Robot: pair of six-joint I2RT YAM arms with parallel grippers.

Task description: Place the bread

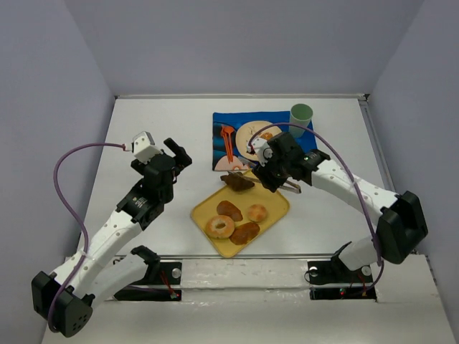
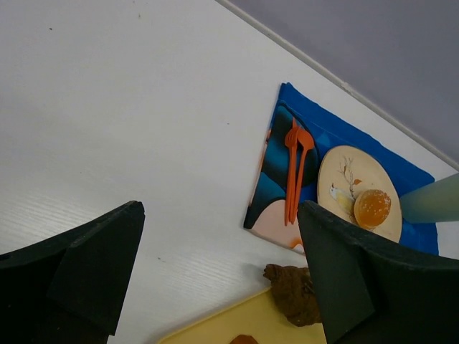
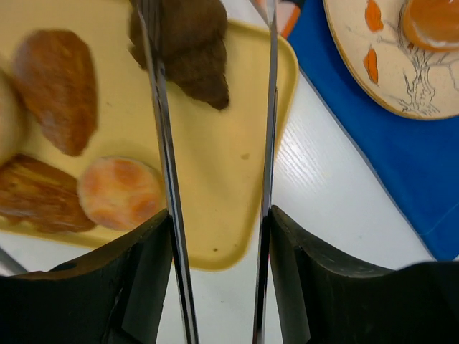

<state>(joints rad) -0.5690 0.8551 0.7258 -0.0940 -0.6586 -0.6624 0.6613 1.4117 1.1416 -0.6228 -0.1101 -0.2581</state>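
- Right claw (image 3: 217, 215) of mine stands about half open, and what it holds is a pair of metal tongs (image 3: 166, 179). The two blades lie against the inner faces of my fingers and run out ahead over the yellow tray (image 3: 215, 165).
- Left claw (image 2: 222, 208) hangs wide open above the table (image 2: 143, 107) with nothing between its fingers.
- One piece of the bread looks done to me: the golden-orange roll (image 2: 373, 208) sits on the cream plate (image 2: 351, 172), which lies on the blue mat (image 2: 337, 136).
- The other piece, the dark chocolate croissant (image 3: 193, 50), is at the tray's far corner, the one nearest the mat.
- One blade crosses in front of the croissant and the other stands clear of its side. The tips run out of my wrist view, so I cannot tell whether the tongs touch it. It does not look pinched.
- Left to do, by my reckoning: close the tongs on the croissant, lift it, and set it on the plate beside the roll.
- Four other baked pieces (image 1: 229, 210) lie on the tray. I take them to be no part of this job.
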